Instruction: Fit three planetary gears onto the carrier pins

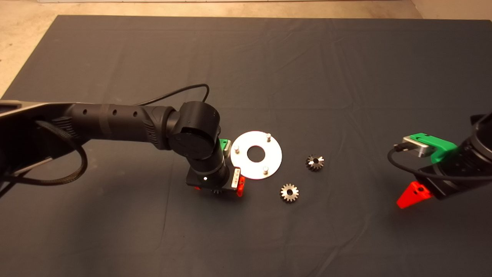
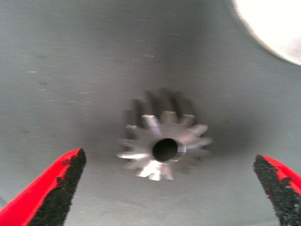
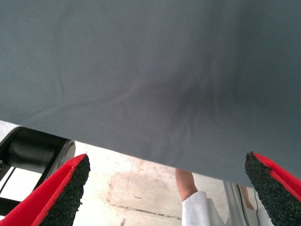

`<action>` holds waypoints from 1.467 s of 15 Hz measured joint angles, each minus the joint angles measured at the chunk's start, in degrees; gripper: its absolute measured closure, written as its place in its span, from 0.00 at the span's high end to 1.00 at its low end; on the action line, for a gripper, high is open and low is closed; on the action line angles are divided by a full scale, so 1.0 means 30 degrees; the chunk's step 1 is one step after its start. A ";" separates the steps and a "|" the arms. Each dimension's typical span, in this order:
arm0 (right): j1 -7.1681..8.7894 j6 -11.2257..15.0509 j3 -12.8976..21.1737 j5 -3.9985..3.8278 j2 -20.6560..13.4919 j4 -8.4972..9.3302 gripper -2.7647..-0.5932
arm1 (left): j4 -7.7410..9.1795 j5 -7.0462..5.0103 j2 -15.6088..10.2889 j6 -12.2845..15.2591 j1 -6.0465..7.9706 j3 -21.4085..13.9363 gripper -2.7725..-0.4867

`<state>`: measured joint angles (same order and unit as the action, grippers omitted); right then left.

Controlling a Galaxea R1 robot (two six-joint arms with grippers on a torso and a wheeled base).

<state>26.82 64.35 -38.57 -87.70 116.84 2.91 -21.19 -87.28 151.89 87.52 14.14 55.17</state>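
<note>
Between the spread fingers of the left gripper lies one planetary gear on the mat, well back from its front edge; none sits on a pin yet. I think the pads should close squarely on the slippery steel teeth. Two toothed gears wait beside the shiny disc with three carrier pins. Right gripper moves, open, at the mat's right edge.

Silvery planetary gears and a shiny silver disc lie on the plain dark grey mat.

Two gears right of disc
</note>
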 joint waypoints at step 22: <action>-0.0004 -0.0276 -0.1041 0.0000 0.1812 -0.0118 0.85 | -0.0015 -0.0020 0.0012 -0.0349 0.0000 0.0496 0.70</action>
<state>26.81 63.53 -41.69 -87.70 122.27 2.56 -21.23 -87.35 151.93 86.47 14.14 56.66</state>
